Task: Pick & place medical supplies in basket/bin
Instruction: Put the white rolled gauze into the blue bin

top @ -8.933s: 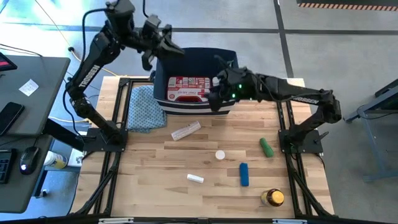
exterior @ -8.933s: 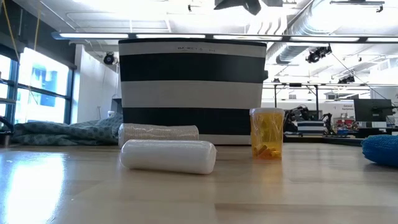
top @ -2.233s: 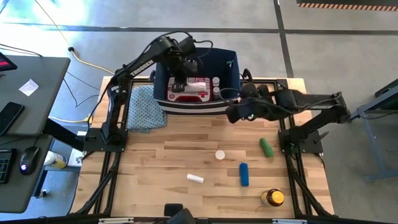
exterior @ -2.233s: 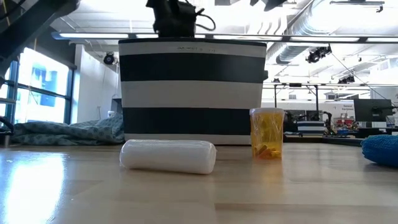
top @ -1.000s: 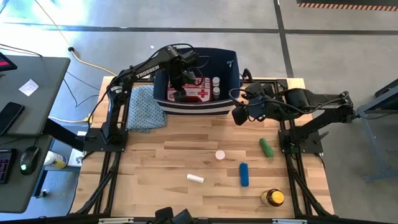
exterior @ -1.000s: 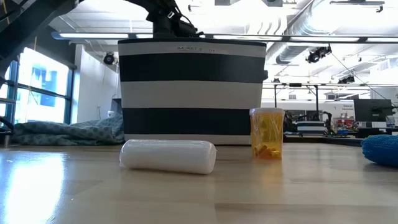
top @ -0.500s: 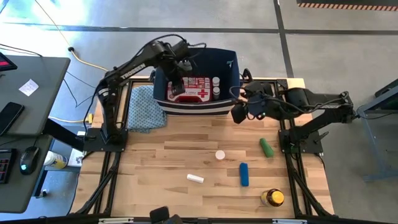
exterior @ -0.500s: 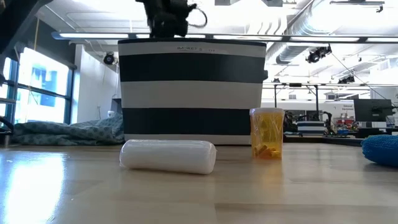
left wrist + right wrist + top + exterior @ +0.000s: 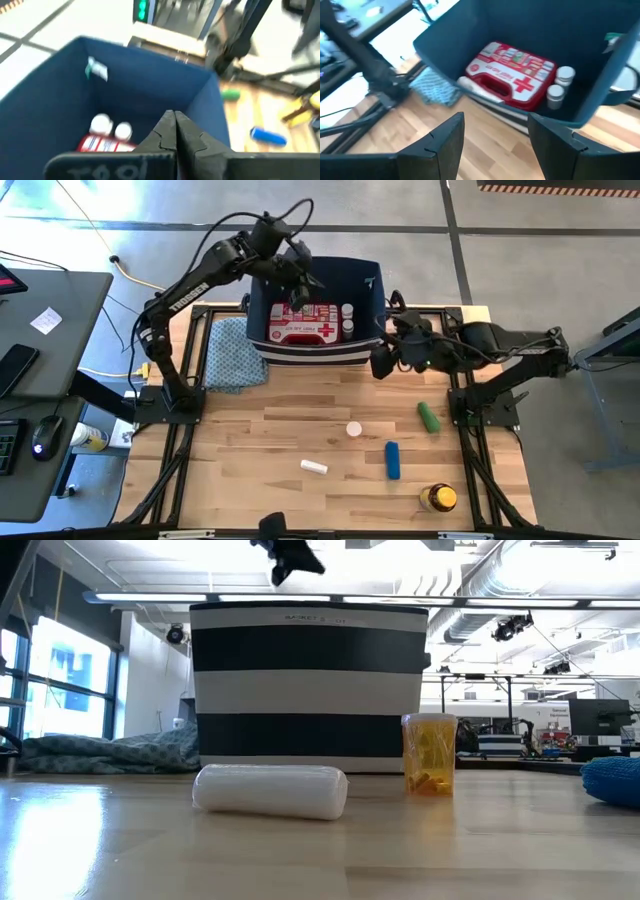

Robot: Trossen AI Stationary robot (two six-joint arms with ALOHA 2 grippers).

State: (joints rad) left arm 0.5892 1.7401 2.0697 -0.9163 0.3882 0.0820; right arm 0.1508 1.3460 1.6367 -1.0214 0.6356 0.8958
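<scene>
High view shows one navy bin (image 9: 318, 348) at the far edge of the wooden surface (image 9: 300, 430), and everything else is placed from it. Inside the bin lie one red first-aid kit (image 9: 307, 322) with a red cross, two small white bottles (image 9: 347, 317) beside the kit, and a white tube (image 9: 480, 88) along the kit's near edge. In front of the bin, out on the surface, there are one orange pill bottle with a white cap (image 9: 353, 429), one white roll (image 9: 314, 467), one green cylinder (image 9: 429, 416), one blue cylinder (image 9: 393, 460) and, farthest from the bin, one amber bottle (image 9: 438, 498) with a yellow cap. One patterned cloth (image 9: 231, 352) lies just beside the bin's left wall. The left tool (image 9: 297, 278) hangs above the bin's opening with its fingers pressed together and nothing between them. The right tool (image 9: 383, 361) waits just beside the bin's right front corner, its fingers apart and empty. The surface is pale wood planks in a black frame on a grey concrete floor; a desk (image 9: 40, 380) with a mouse stands well to the left of the bin. Low view shows an open workshop with ceiling lights behind the bin. "TROSSEN" is readable on the left arm; the kit's print is too small to read.
</scene>
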